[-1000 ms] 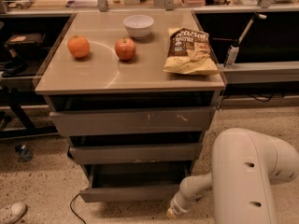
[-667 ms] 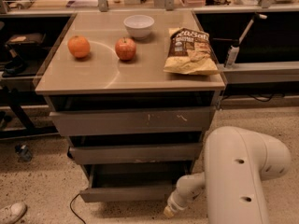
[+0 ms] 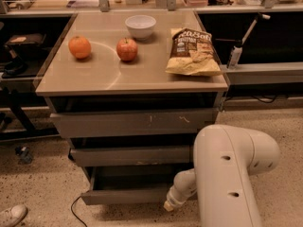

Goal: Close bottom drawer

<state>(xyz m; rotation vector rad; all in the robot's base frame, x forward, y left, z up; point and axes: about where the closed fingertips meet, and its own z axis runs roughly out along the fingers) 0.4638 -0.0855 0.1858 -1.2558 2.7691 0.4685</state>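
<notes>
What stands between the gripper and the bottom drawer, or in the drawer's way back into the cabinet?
Nothing visible does. The gripper is low at the right end of the bottom drawer, close to its front. The drawer is pulled out, and nothing shows sticking up from it.

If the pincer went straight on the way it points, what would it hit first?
Probably the floor by the right end of the bottom drawer; the pincer sits low by its front, depth unclear.
</notes>
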